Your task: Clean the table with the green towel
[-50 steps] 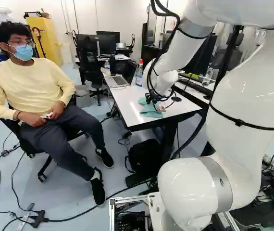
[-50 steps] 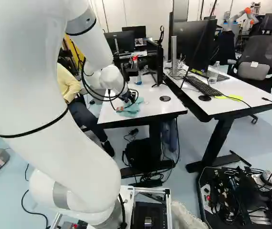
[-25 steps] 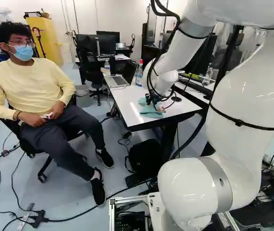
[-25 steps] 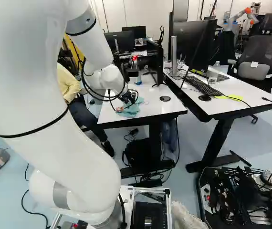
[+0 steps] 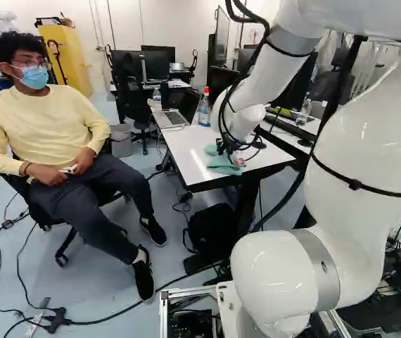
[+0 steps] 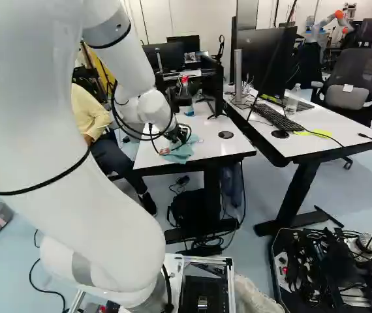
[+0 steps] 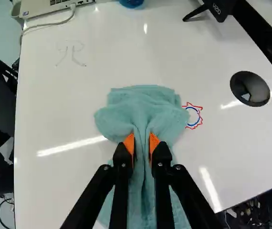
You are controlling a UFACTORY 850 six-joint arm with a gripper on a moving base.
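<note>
Towel bunched on table, spread ahead of and under gripper; end effector grasping towel, raised fold pinched between orange pads, one on each side; red-blue drawing beside towel, at its edge; hole on same side of towel, farther off; grey scribble beyond towel, toward laptop; bottle well beyond towel, also on table
</note>
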